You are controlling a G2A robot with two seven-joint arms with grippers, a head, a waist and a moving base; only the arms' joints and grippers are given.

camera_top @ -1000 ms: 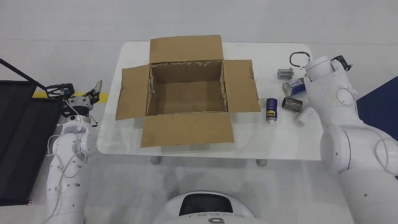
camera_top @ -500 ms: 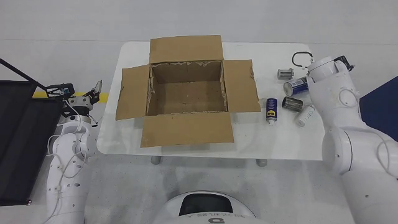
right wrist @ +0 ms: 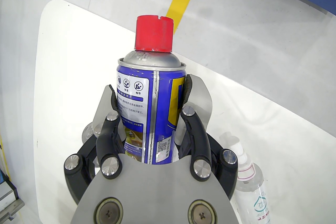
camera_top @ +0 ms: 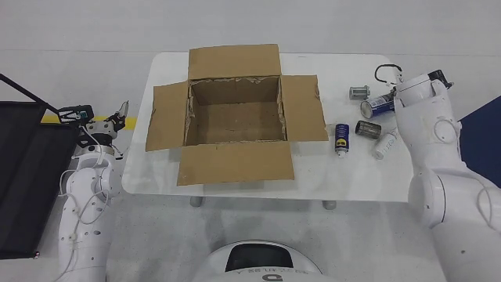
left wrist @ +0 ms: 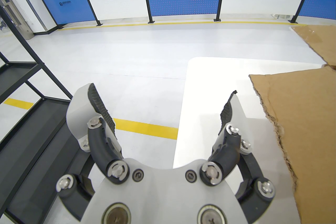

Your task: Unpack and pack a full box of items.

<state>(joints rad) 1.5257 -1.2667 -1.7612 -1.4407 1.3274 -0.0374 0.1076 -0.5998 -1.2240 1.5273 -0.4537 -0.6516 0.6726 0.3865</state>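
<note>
An open cardboard box (camera_top: 235, 113) stands in the middle of the white table (camera_top: 164, 78), its inside bare. My right gripper (right wrist: 151, 84) is shut on a blue spray can (right wrist: 149, 104) with a red cap, held over the table's right side (camera_top: 377, 106). Beside it lie a small silver can (camera_top: 358, 92), a dark can (camera_top: 366, 130), a smaller blue spray can (camera_top: 342, 137) and a clear spray bottle (camera_top: 383, 144) (right wrist: 252, 183). My left gripper (left wrist: 162, 89) is open and holds nothing, off the table's left edge (camera_top: 102, 113), with a box flap (left wrist: 302, 117) to one side.
A black shelf rack (camera_top: 23, 172) (left wrist: 26, 130) stands on the floor left of the left arm. The four box flaps lie spread flat, covering much of the table. Bare table (right wrist: 78, 51) shows beyond the held can, toward the far right corner.
My right arm has shifted a little to the right, away from the box, carrying the blue spray can. The left arm has stayed still.
</note>
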